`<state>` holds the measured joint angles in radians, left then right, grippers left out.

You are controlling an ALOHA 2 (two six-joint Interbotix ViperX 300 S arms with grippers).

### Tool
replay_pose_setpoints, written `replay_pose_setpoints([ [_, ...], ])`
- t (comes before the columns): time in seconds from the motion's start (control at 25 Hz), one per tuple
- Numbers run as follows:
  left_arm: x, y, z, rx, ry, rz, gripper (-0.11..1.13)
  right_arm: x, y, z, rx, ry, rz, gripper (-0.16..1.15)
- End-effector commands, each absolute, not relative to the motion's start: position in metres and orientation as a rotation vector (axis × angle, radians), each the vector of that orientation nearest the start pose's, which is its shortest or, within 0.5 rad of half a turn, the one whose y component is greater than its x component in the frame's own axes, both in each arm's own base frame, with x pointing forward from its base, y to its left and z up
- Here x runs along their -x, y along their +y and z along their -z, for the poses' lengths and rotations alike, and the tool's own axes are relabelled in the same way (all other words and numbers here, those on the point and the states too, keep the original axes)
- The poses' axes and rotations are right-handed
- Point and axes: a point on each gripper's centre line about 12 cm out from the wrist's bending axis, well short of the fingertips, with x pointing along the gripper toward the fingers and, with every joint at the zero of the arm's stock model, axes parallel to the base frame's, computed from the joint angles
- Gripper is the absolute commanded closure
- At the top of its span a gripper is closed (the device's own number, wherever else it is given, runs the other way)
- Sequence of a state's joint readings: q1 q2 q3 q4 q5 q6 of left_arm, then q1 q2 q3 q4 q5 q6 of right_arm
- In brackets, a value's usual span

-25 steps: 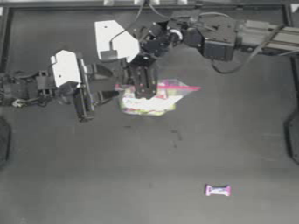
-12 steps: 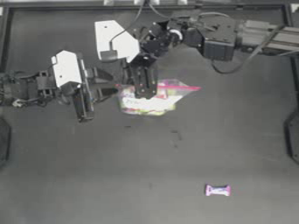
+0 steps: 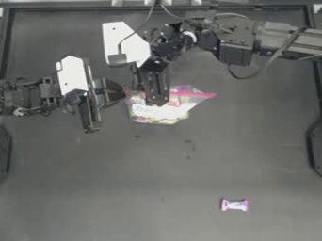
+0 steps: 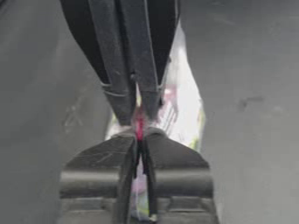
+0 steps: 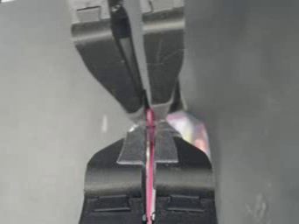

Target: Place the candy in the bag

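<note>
One clear bag [image 3: 165, 107], one wrapped candy [image 3: 234, 204], two robot hands, left hand [image 3: 119, 96], right hand [image 3: 155, 98]

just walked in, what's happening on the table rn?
Both arms are working the clear plastic zip pouch with the pink-red seal strip near the table's far side. The left pincer and the right pincer are each shut on that seal strip, meeting tip to tip from opposite sides. The tiny wrapped sweet with pink twisted ends lies untouched on the dark table, well away toward the near right, not yet in the pouch.
</note>
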<state>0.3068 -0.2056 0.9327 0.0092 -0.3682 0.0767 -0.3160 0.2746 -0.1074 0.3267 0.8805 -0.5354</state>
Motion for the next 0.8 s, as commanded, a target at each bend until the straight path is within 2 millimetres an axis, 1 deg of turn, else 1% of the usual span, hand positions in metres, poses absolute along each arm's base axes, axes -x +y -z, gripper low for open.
replay_pose_setpoints([
  [0.04,-0.318,0.101,-0.209,-0.042,0.316,-0.287,0.72,-0.474,-0.124,-0.281,0.034,0.912,-0.087,0.92],
  [0.28,-0.316,0.1,-0.213,-0.052,0.307,-0.285,0.89,-0.473,-0.124,-0.277,0.03,0.922,-0.088,0.92],
  [0.44,-0.313,0.098,-0.216,-0.062,0.297,-0.28,0.98,-0.471,-0.123,-0.272,0.022,0.934,-0.088,0.92],
  [0.6,-0.311,0.097,-0.216,-0.067,0.296,-0.277,0.98,-0.466,-0.123,-0.272,0.022,0.934,-0.08,0.92],
  [0.8,-0.311,0.097,-0.217,-0.067,0.293,-0.278,0.98,-0.456,-0.125,-0.269,0.014,0.944,-0.067,0.92],
])
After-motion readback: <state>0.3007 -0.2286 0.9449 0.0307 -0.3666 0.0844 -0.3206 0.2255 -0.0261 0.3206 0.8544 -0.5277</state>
